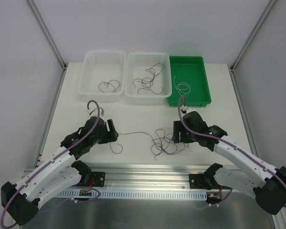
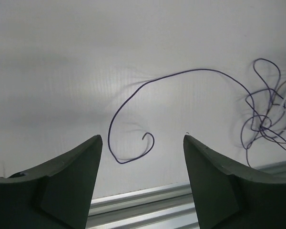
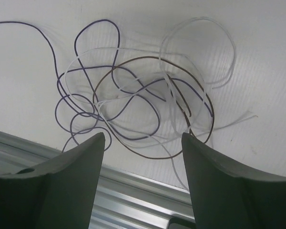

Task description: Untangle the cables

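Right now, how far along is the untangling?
Partly done: separated cables already lie in the left white basket, the middle white basket and the green tray. Nothing is in hand; the left end effector and right end effector are both open. Remaining: the clump of purple, white and brown cables, one purple strand trailing toward the left end effector.

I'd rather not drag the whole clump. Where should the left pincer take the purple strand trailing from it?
Probably take the purple strand at its curled free end, lying alone on the table, clear of the clump. Bring the open left pincer straight down from above, since the strand lies flat.
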`<state>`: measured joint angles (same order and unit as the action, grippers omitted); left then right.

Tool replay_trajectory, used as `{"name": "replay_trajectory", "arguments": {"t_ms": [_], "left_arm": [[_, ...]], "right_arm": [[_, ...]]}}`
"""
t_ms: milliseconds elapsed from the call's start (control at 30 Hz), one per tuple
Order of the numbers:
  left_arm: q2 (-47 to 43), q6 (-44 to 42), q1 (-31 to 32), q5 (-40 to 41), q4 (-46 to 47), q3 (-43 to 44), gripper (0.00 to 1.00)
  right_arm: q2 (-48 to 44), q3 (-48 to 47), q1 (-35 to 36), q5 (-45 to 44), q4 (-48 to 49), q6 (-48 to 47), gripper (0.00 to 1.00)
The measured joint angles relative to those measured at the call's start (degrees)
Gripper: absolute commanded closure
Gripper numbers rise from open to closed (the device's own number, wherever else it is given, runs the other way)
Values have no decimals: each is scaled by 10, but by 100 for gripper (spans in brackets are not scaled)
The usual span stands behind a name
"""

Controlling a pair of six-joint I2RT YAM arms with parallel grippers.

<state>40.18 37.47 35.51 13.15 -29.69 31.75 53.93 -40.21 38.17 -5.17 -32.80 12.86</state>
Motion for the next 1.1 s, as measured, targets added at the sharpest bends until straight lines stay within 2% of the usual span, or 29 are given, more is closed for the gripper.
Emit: {"name": "replay_trajectory", "arguments": {"t_ms": [133, 233, 433, 700, 867, 1000, 1100], "left_arm": [[53, -6, 10, -81, 36, 24, 26], [118, -6, 64, -102, 71, 43, 27], [308, -6, 166, -112, 142, 136, 29], [513, -6, 212, -114, 215, 268, 35], [575, -4, 225, -114, 233, 291, 40], [594, -1, 235, -114, 234, 293, 36], [586, 7, 238, -107, 246, 283, 37]], "right_arm": [[55, -4, 22, -26, 16, 5, 32], [68, -4, 22, -52, 22, 12, 33], [68, -3, 22, -104, 25, 17, 36], [35, 29, 17, -118, 30, 24, 36], [17, 56, 17, -99, 52, 36, 36], [17, 75, 19, -69, 81, 48, 36], [16, 82, 29, -46, 106, 57, 36]]}}
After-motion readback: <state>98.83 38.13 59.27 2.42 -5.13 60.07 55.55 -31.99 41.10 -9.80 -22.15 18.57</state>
